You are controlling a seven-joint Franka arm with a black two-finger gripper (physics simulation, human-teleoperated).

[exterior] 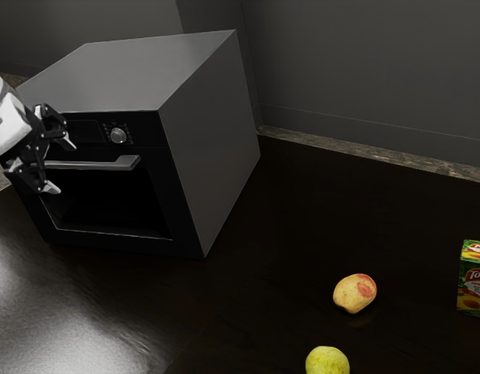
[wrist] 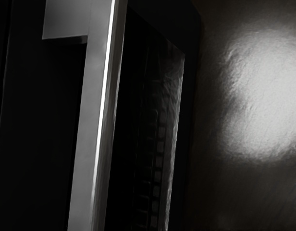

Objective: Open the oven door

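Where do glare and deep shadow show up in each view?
Exterior view's lower left: glare on the dark table; oven door's window nearly black. Wrist view: large glare patch on the table, thin bright streak along the handle.

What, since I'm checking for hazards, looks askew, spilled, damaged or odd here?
Nothing looks spilled, askew or damaged. Slightly odd: a red-blushed yellow fruit and a round yellow-green fruit lie loose on the glossy dark surface, not in a bowl, near the boxy grey-and-black oven.
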